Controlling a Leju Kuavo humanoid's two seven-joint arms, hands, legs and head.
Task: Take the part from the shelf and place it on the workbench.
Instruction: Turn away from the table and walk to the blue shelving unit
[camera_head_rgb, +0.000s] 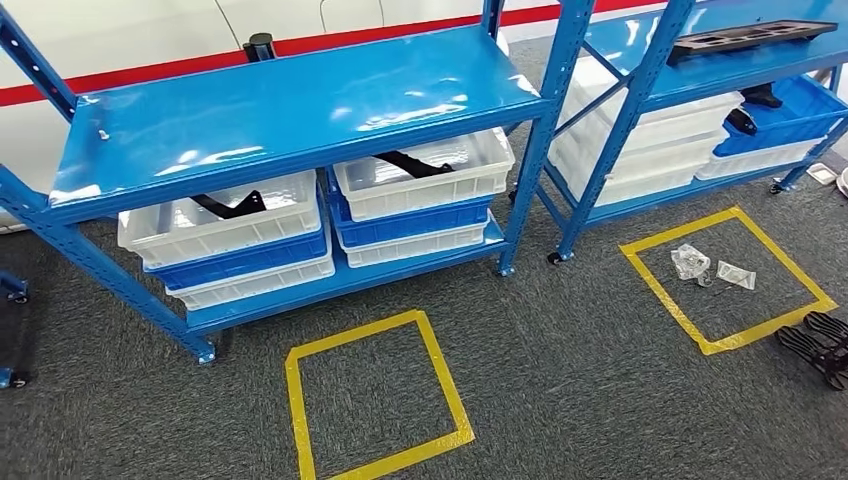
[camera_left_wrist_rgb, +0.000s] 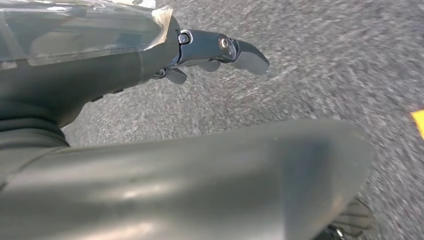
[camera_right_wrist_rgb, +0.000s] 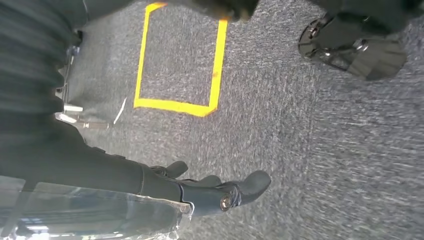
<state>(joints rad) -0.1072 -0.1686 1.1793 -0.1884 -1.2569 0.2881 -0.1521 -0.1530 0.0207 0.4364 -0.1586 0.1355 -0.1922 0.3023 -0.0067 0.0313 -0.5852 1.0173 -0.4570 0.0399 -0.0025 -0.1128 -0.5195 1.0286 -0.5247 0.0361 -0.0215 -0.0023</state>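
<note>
A black part (camera_head_rgb: 228, 206) lies in a white bin (camera_head_rgb: 180, 235) on the lower level of the blue shelf (camera_head_rgb: 300, 100). Another black part (camera_head_rgb: 415, 163) lies in the white bin (camera_head_rgb: 450, 190) beside it. Both bins sit on stacked blue and white bins. In the left wrist view my left hand (camera_left_wrist_rgb: 210, 47) hangs over grey carpet, fingers stretched out and holding nothing. My right hand (camera_right_wrist_rgb: 210, 192) also hangs over the carpet with its fingers apart and empty.
A yellow tape square (camera_head_rgb: 375, 400) marks the floor in front of the shelf. A second blue shelf (camera_head_rgb: 650, 90) to the right carries a flat black tray (camera_head_rgb: 750, 37) and more bins. Another tape square (camera_head_rgb: 725, 280) holds clear plastic bags (camera_head_rgb: 690, 262).
</note>
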